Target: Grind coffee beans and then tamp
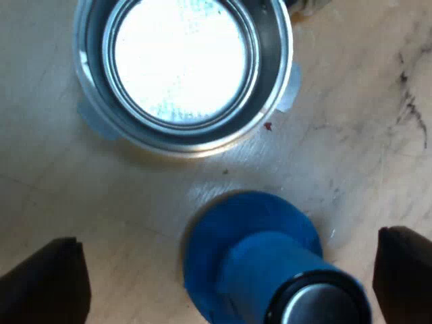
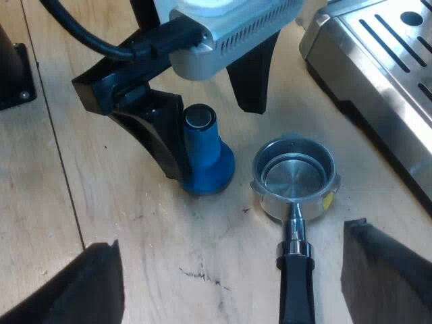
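Standing upright on the wooden table [image 1: 351, 135], the blue tamper [image 1: 270, 277] is right between the jaws of the left gripper [image 1: 229, 270]. Those jaws are spread wide. One black finger [image 1: 47, 283] is on each side of the tamper, with bare table between each finger and the blue. Nothing is being pinched. The tamper has a wide round foot flat on the table and a shiny metal cap on top.

Just past the tamper, out beyond the tips of the left jaws, lies the metal holder [image 1: 182, 67]. Its round cup faces up and is empty, and the bottom is bright and clean. The holder and the tamper are near each other but do not touch.

The right gripper [image 2: 231, 236] hangs above the table with its jaws spread wide too, and it holds nothing. The holder's dark handle [image 2: 297, 290] points in between these jaws, with a gap on both sides. The cup end is farther out from the jaws, and the tamper stands beside it. The espresso machine [image 2: 378, 61] — a silver front with long slots — sits near the holder's cup, past one right finger.
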You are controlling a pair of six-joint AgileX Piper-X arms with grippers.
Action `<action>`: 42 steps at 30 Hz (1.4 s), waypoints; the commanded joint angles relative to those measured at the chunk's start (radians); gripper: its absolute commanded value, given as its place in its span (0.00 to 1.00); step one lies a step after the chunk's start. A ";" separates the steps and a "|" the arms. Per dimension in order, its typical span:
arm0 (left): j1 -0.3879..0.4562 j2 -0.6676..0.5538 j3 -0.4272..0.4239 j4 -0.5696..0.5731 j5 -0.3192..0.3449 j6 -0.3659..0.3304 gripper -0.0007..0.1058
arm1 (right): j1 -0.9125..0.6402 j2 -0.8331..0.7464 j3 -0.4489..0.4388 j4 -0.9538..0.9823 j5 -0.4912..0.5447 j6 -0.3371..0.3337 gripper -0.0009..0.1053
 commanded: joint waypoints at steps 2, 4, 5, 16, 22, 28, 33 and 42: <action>-0.004 0.002 -0.001 0.002 -0.009 -0.009 0.75 | 0.002 -0.003 -0.005 -0.015 -0.001 -0.002 0.66; -0.004 0.002 -0.001 0.009 -0.009 -0.009 0.64 | 0.002 -0.003 -0.005 -0.015 -0.001 -0.002 0.66; -0.004 0.002 -0.001 0.015 -0.009 -0.009 0.58 | 0.002 -0.003 -0.005 -0.015 -0.001 -0.002 0.66; -0.004 0.002 -0.003 0.063 -0.009 -0.009 0.06 | 0.002 -0.003 -0.005 -0.015 -0.001 -0.002 0.66; -0.004 -0.001 -0.039 0.147 -0.009 -0.026 0.01 | 0.002 -0.003 -0.005 -0.015 -0.001 -0.002 0.66; -0.004 -0.064 -0.057 0.216 -0.009 -0.026 0.01 | 0.002 -0.003 -0.005 -0.015 -0.001 -0.002 0.66; -0.004 -0.137 -0.057 0.276 -0.009 -0.030 0.01 | 0.002 -0.003 -0.005 -0.015 -0.001 -0.002 0.66; -0.004 -0.281 -0.057 0.340 -0.032 -0.071 0.01 | 0.002 -0.003 -0.005 -0.013 -0.001 0.047 0.66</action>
